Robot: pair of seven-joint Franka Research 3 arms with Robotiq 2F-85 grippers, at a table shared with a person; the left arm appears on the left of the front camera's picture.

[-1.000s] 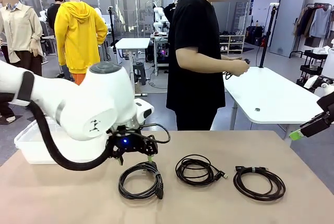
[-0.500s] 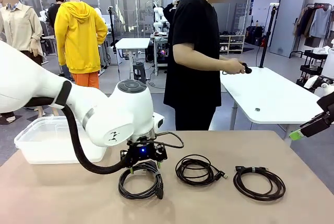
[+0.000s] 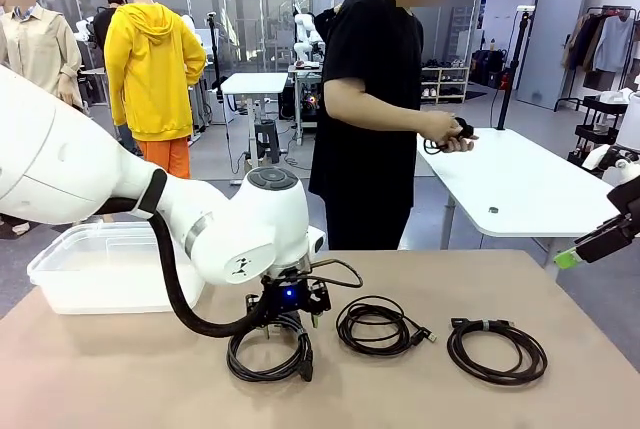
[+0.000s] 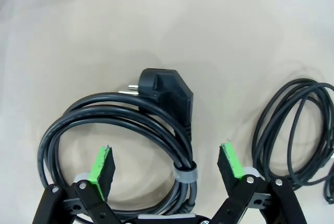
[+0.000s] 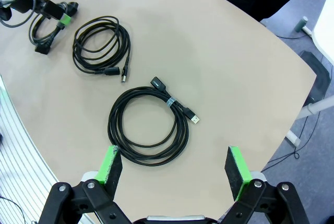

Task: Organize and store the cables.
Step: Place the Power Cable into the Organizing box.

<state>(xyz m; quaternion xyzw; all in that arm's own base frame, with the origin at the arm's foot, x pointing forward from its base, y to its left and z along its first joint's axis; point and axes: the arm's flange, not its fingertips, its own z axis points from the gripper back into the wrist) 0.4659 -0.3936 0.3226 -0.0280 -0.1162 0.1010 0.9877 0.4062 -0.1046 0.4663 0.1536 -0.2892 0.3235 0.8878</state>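
Tan tabletop (image 3: pixel 120 379): the spread-jawed left gripper (image 4: pixel 166 161) straddles the thick black tie-bound plug-ended cable coil (image 4: pixel 167 93); clamping could, seemingly, catch all its strands, by the tie. Well apart, the right gripper (image 5: pixel 175 164) gapes.

Cables (image 4: pixel 120 110): black throughout. Tie (image 4: pixel 186 175) on the plugged coil: grey. Worktop (image 3: pixel 120 379): plain beige, no pattern. Left pincer (image 4: pixel 164 153): black fingers, green pads (right pincer (image 5: pixel 172 153) likewise). Bin (image 3: pixel 80 294): translucent white.
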